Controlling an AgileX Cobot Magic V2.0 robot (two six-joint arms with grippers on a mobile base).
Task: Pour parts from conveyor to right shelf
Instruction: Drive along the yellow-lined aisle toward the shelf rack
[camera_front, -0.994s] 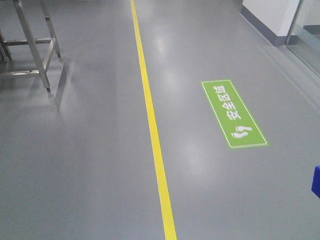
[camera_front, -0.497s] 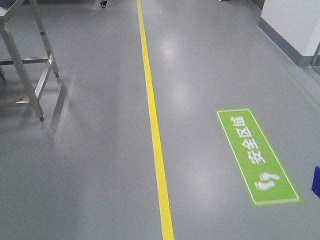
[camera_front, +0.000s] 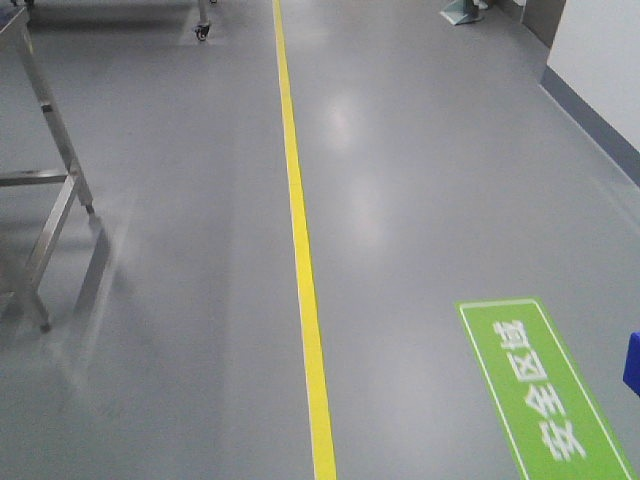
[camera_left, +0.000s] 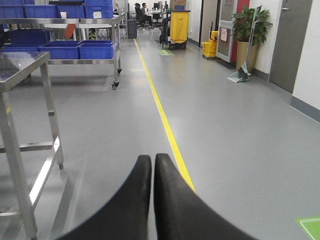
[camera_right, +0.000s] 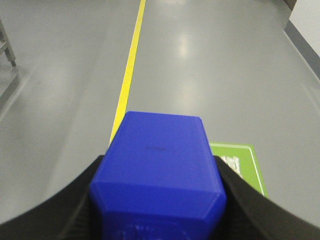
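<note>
Blue and boxy, the block (camera_right: 157, 170) sits clamped between the fingers of our right gripper (camera_right: 159, 172), while our left gripper (camera_left: 152, 162) is pressed closed on nothing. Since a second ago the green floor sign (camera_front: 545, 395) has slid from well ahead to low beside the block, and the steel table (camera_front: 45, 170) has drifted leftward, so we judge the base is rolling forward along the yellow line (camera_front: 300, 250). A shelf (camera_left: 116, 47) of blue tubs (camera_left: 80, 50) stands well ahead and left of the left gripper, so pouring must wait.
</note>
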